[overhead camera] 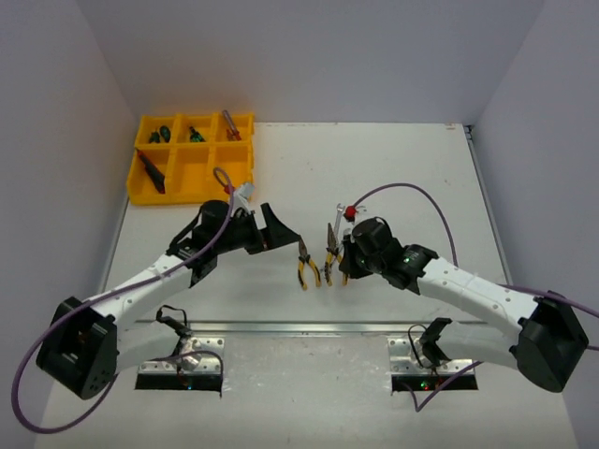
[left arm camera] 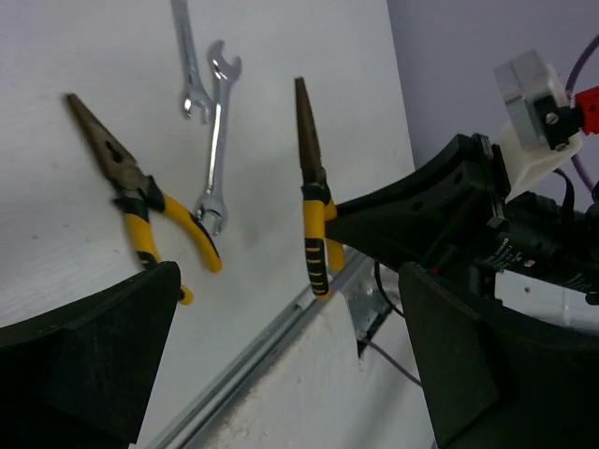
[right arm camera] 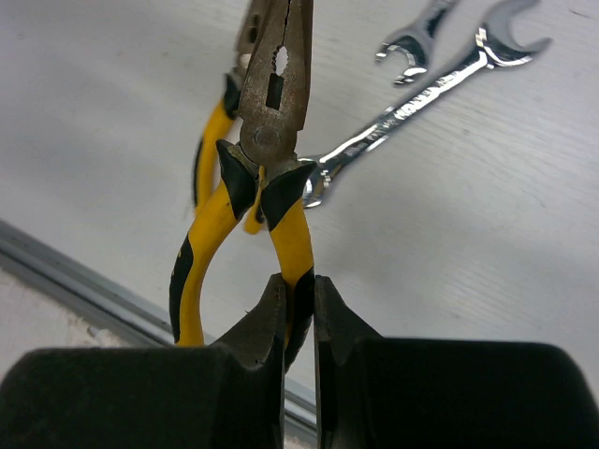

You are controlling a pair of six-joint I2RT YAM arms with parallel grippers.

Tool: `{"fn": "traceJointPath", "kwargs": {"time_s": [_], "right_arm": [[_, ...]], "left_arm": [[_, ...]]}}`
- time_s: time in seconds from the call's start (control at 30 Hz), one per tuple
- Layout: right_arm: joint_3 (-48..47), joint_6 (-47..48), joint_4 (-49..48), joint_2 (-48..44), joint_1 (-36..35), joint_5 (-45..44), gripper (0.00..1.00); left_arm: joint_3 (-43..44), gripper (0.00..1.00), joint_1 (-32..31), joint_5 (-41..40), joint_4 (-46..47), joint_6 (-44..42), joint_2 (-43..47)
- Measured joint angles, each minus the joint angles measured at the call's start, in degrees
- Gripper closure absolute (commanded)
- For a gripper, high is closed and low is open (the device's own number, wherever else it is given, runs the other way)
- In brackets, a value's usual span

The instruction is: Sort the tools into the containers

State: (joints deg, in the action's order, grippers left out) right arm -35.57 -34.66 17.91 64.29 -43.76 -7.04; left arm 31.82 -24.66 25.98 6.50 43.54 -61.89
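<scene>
One long-nosed, yellow-black-handled pliers (right arm camera: 270,140)

No text I can read from here, faint white print on the right arm's black wrist housing (left arm camera: 510,248), too small to make out, stamped marks along the larger silver wrench (right arm camera: 421,101), blurred for me

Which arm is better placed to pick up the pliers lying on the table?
Left: the left tool is open, empty and near the lying pliers; the right tool is shut on the other pliers.
</scene>
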Motion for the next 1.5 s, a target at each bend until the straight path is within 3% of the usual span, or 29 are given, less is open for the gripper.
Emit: {"fn": "traceJointPath", "kwargs": {"time_s": [0.1,0.2,0.27,0.4,0.57,0.7,0.87,1.07,1.1,1.13,1.17,1.2,1.5], "right_arm": [[-3.53,2.24,-0.63,1.09,-4.07,1.72,1.00],[-5.70,3.46,-3.28,1.03,-5.50,4.54,1.00],[-5.90,3.89,-5.36,0.55,-5.50,6.53,1.00],[-5.86,4.24,-7.49,-0.70,-5.50,10.42,1.00],[-5.86,4.23,-9.14,-1.14,-5.50,12.64,1.00],[-5.88,4.23,-8.79,-1.14,-5.53,12.77,1.00],[-6.50,4.26,-7.16,-1.14,-5.86,11.80,1.00],[-7.28,4.66,-5.18,-1.13,-6.03,10.23,0.98],[-7.35,4.76,-4.97,-1.12,-6.06,10.13,0.81],[-7.40,4.87,-4.79,-1.12,-6.09,10.05,0.47],[-7.45,4.95,-4.75,-1.12,-6.10,9.76,0.21],[-7.49,4.90,-4.88,-1.12,-6.08,9.11,0.03],[-9.66,5.21,-4.03,-1.52,-5.53,1.99,0.01]], "left_arm": [[2.39,0.00,-4.93,-0.57,4.63,2.38,-5.44],[4.72,0.01,-5.40,-1.50,9.21,4.07,-8.00],[5.90,0.15,-5.42,-1.73,12.03,5.04,-9.26],[6.01,0.59,-5.63,-1.40,15.44,6.34,-10.15],[6.00,0.73,-6.02,-0.37,17.82,7.38,-10.35],[6.00,0.90,-6.58,-0.26,18.17,7.33,-10.45],[6.00,1.00,-7.21,-0.62,17.73,6.43,-10.48],[6.00,1.00,-7.29,-1.76,16.10,4.99,-10.48],[6.05,1.00,-7.31,-1.94,15.72,4.68,-10.48],[6.22,1.00,-7.35,-2.18,15.14,4.42,-10.48],[6.51,1.00,-7.45,-2.45,14.32,4.01,-10.47],[6.89,1.00,-7.60,-2.69,13.27,3.15,-10.44],[16.61,1.00,-4.43,-13.67,-5.86,-6.14,-10.40]]}}
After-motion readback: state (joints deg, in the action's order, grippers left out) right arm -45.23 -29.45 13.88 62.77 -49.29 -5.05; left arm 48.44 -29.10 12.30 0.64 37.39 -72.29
